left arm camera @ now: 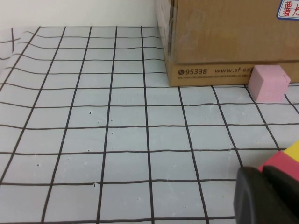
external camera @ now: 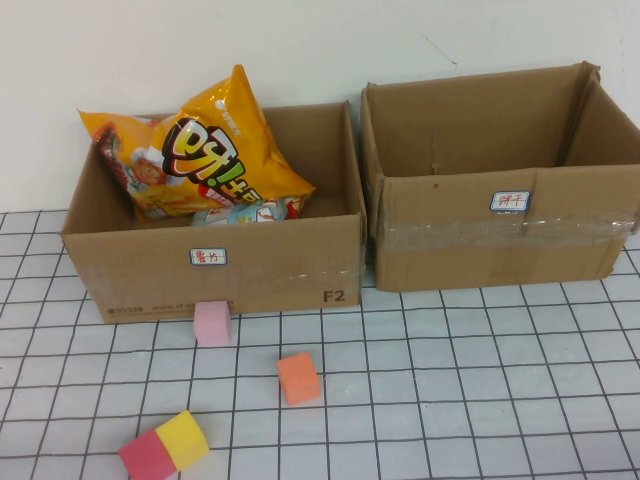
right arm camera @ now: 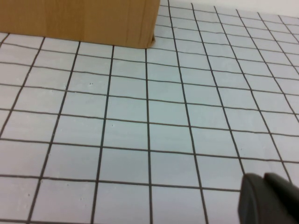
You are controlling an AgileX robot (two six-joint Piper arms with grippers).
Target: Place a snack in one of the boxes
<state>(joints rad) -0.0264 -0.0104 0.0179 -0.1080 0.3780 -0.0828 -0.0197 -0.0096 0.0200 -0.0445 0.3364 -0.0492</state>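
An orange snack bag (external camera: 205, 150) leans upright in the left cardboard box (external camera: 220, 280), on top of a paler snack pack (external camera: 245, 212). The right cardboard box (external camera: 500, 240) looks empty inside. Neither arm shows in the high view. My left gripper (left arm camera: 261, 172) is shut and empty, low over the table beside a red-and-yellow block (left arm camera: 285, 161), with the left box (left arm camera: 224, 42) ahead of it. My right gripper (right arm camera: 264, 179) is shut and empty, low over the table, with a box corner (right arm camera: 84, 21) ahead.
On the gridded table in front of the left box lie a pink block (external camera: 212, 323), an orange block (external camera: 298, 378) and the red-and-yellow block (external camera: 165, 447). The pink block also shows in the left wrist view (left arm camera: 267, 83). A white wall stands behind the boxes.
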